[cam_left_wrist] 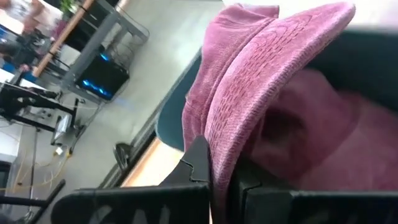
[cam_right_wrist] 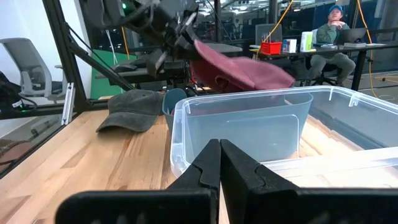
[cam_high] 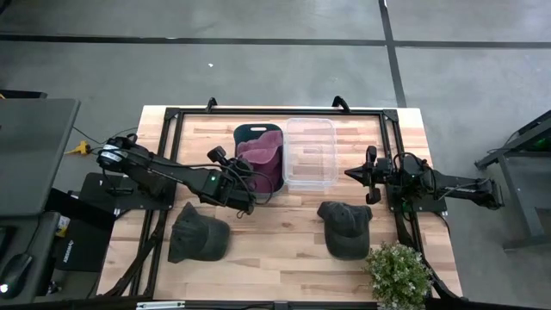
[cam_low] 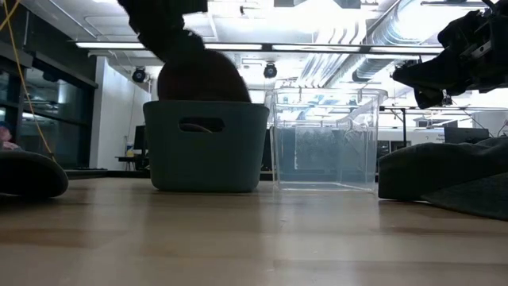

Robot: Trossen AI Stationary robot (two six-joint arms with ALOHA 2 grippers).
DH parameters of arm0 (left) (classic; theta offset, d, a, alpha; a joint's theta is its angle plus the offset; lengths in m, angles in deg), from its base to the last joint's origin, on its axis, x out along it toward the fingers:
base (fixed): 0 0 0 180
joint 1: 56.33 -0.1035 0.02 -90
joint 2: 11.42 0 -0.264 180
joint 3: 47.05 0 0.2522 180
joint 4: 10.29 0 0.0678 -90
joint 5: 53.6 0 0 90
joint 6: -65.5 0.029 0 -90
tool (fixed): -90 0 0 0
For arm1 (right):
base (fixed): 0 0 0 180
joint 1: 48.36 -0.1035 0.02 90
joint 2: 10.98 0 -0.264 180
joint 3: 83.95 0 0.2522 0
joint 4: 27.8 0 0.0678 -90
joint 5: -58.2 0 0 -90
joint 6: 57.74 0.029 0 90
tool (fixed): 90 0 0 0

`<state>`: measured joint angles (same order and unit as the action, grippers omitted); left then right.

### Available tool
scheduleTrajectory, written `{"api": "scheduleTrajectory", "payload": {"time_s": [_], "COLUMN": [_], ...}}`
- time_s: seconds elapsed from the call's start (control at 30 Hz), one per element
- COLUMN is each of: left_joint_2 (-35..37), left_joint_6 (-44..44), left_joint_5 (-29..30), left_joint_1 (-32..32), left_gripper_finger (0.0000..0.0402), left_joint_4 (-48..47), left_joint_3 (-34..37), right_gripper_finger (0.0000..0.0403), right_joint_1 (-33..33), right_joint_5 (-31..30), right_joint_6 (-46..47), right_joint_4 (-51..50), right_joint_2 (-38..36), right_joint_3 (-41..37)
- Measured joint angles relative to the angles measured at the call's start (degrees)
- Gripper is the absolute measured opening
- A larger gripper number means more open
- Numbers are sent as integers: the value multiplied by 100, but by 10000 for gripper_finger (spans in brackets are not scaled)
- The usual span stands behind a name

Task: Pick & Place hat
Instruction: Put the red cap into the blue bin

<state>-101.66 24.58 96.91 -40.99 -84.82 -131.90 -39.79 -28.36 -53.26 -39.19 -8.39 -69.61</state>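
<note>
The desk (cam_high: 284, 250) carried, at its far middle, a dark bin (cam_high: 250, 132) and, just to its right and seemingly touching it, a clear plastic tub (cam_high: 310, 153); two dark caps lay nearer, the left cap (cam_high: 198, 234) and the right cap (cam_high: 345, 227), well apart from each other; a small potted plant (cam_high: 398, 271) stood at the near right corner. The left end effector (cam_left_wrist: 219, 177) hung at the bin's left rim, its fingers pinching the edge of the maroon hat (cam_high: 263, 159), which drooped into and partly over the bin; the placing step was judged to be in hand, with the hat still mostly above the rim and not yet let go. The next move probably called for spreading the fingers so the hat dropped fully in, then lifting clear without dragging the brim back out. The right end effector (cam_right_wrist: 219, 163), fingers pressed together and empty, waited just right of the tub.
</note>
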Motion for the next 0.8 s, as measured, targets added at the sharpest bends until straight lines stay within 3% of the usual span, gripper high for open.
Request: {"api": "scheduleTrajectory", "payload": {"time_s": [0.37,0.6,0.8], "left_joint_2": [0,-93,-173], "left_joint_6": [79,594,1222], "left_joint_5": [-319,-528,-1061], "left_joint_1": [-1,-15,-79], "left_gripper_finger": [0,0,0], "left_joint_4": [82,152,469], "left_joint_3": [338,338,340], "right_gripper_finger": [0,0,0], "right_joint_1": [1,0,-1], "right_joint_5": [0,0,-2], "right_joint_6": [-1,-1,1], "right_joint_4": [-2,0,-2], "right_joint_2": [0,0,0], "right_joint_3": [0,2,0]}}
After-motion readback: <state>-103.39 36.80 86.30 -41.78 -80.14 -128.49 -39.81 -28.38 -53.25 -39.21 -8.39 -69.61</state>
